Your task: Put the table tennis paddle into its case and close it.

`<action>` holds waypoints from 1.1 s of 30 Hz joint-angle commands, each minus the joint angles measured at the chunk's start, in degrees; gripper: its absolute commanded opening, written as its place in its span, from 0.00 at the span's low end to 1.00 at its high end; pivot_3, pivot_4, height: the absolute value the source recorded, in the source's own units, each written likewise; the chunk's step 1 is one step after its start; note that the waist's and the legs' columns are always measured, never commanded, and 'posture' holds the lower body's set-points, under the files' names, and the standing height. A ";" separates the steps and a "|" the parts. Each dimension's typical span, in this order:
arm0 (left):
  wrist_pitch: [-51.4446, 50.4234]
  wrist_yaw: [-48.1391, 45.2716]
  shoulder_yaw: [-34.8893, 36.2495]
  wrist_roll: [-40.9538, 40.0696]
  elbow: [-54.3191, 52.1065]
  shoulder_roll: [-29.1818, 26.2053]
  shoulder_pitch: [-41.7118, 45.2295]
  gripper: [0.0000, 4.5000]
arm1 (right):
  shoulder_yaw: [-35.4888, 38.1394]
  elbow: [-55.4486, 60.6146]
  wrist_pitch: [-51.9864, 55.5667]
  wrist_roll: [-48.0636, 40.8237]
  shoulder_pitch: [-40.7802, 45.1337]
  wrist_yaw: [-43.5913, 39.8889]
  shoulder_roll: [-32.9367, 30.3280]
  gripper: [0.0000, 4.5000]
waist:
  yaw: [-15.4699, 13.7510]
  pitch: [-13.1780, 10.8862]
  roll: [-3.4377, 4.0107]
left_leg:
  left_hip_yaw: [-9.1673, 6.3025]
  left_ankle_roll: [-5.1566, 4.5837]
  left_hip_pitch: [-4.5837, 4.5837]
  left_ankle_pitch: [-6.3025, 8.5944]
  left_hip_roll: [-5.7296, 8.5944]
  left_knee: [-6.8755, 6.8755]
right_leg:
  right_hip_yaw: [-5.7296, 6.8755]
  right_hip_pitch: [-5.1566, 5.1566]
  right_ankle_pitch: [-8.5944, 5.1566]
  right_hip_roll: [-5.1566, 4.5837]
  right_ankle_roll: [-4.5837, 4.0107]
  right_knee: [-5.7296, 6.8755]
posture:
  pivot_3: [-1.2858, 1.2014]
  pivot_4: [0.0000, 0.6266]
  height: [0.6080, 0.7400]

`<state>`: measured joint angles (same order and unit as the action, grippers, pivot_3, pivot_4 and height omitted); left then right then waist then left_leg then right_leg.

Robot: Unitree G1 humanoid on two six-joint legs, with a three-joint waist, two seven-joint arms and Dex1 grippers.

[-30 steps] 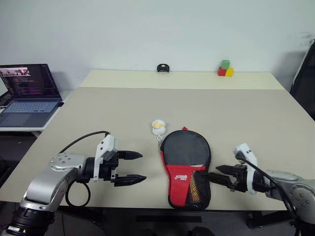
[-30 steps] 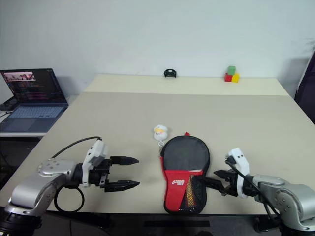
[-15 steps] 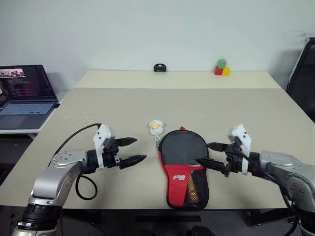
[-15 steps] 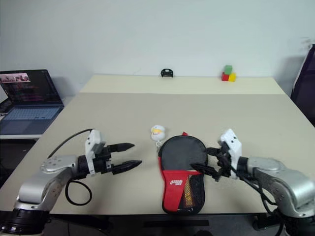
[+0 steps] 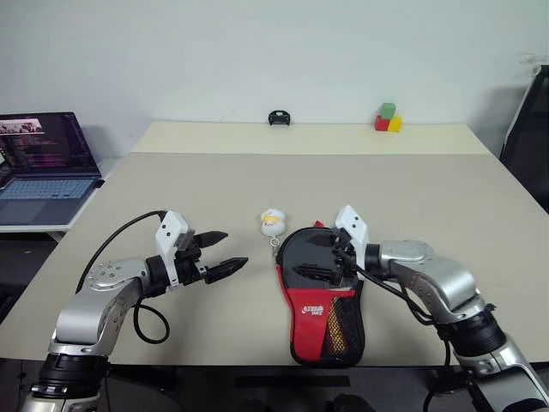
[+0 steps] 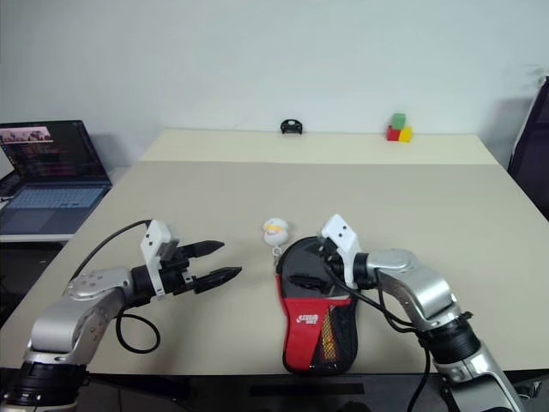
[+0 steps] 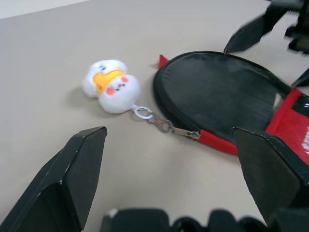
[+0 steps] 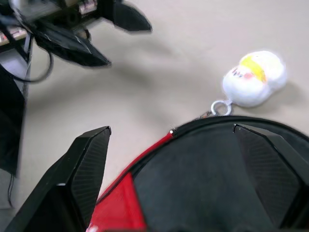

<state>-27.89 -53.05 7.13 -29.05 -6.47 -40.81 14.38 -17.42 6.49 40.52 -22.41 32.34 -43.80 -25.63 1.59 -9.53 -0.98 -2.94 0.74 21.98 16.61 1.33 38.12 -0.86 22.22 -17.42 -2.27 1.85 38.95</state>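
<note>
Grippers first: the right gripper hung over the rounded black head of the case, its two black fingers spread wide with nothing between them, apparently placed there to pin or take hold of the top flap. Whether its fingertips touched the fabric could not be told. The left gripper hovered above the bare table just left of the case, fingers likewise spread and empty, pointing toward the case's left edge, where the zip pull lay; that placement looked like preparation to work the zip while the other arm steadied the pouch. The case itself lay flat near the front edge of the table, between the two arms, head away from the robot and narrow end toward it. It was paddle-shaped: a black fabric head, a red panel with a white logo below it, and a mesh pocket on its lower right side with something yellowish showing through. A short chain ran from the zip pull to a small white charm with a yellow band and pink cheeks, resting on the table just beyond the case's upper left edge. The table tennis paddle could not be picked out separately; whether it was already inside the case could not be told.
</note>
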 commanded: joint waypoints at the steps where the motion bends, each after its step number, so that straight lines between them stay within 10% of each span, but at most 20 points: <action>1: 1.49 1.04 1.37 0.29 -0.92 0.43 1.33 1.00 | -1.38 -5.26 -5.19 4.88 1.09 0.02 0.83 0.99 | -0.05 0.00 0.00 | 0.00 0.00 0.02 0.00 0.00 0.01 | 0.00 0.01 0.00 0.00 0.00 0.00 | 0.52 0.24 1.00; 33: 19.38 5.86 -12.64 25.05 65.79 20.67 41.70 1.00 | -1.11 -3.07 -4.87 11.99 -6.10 5.49 8.43 0.99 | 0.21 0.14 -0.21 | 0.01 0.23 -0.01 -0.13 0.05 0.13 | 0.02 0.02 0.01 0.07 0.01 0.13 | 0.52 0.24 1.00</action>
<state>-9.76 -46.93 -5.64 -4.83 57.72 -20.28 55.02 -18.82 2.31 34.76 -10.26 27.05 -38.47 -17.39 1.80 -9.39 -1.19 -2.93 0.96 21.97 16.48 1.38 38.25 -0.85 22.25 -17.40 -2.19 1.86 39.08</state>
